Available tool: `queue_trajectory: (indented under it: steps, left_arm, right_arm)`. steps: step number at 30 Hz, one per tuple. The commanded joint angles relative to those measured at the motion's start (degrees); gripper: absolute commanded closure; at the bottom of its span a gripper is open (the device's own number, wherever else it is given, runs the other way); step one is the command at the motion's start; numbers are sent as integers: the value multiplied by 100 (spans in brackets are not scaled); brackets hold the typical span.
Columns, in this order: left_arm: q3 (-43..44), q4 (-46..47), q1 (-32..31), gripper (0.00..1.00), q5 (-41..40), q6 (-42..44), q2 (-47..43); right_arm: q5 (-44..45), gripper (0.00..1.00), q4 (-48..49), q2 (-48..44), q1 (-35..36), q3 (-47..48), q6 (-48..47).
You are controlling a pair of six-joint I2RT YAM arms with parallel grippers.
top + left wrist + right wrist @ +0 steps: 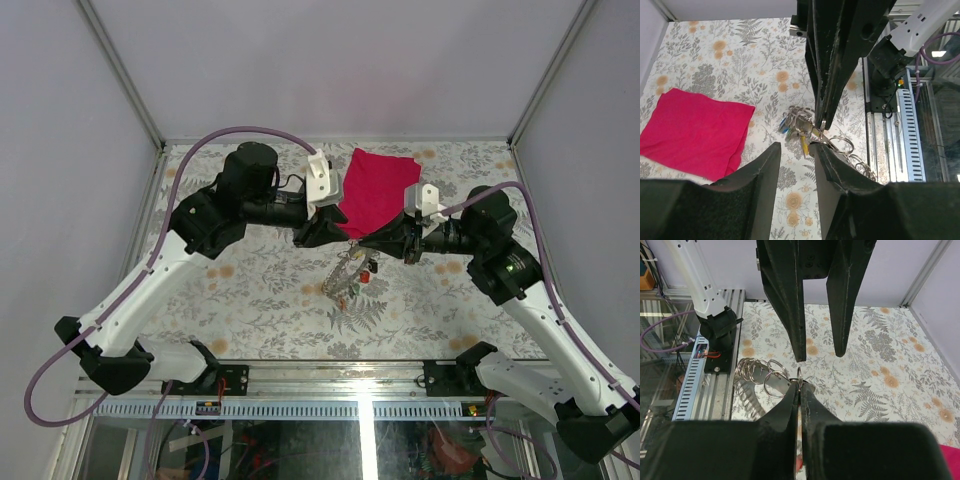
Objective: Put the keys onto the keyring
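left pincer (795, 150): apart | right pincer (799, 390): clamped on thin shiny metal keyring (799, 377) | keys (791, 125): coloured plastic heads, bunched

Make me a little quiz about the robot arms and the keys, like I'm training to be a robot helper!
1. Fill the gap: the left gripper has its jaws ____, with nothing between them.
2. Which one pinches the keyring? A) left gripper B) right gripper C) neither
3. True or false: the keys lie on top of the red cloth.

Key: 1 open. 2 B. 3 false: the keys are off to the cloth's side, over the flowery table.
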Motion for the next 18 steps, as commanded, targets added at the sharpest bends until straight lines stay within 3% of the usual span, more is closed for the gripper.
queue_trajectory:
  steps: [1,14,18]
  left_arm:
    - [-75,476,71,65,547,-124,-118]
    - [-117,409,79,66,820,-107,51]
    - [-141,387,75,71,826,-97,105]
  right_arm:
    - [-24,100,499,-143,7,296,77]
    - [34,100,653,-201,7,299,191]
    - [30,100,724,-219,12,280,234]
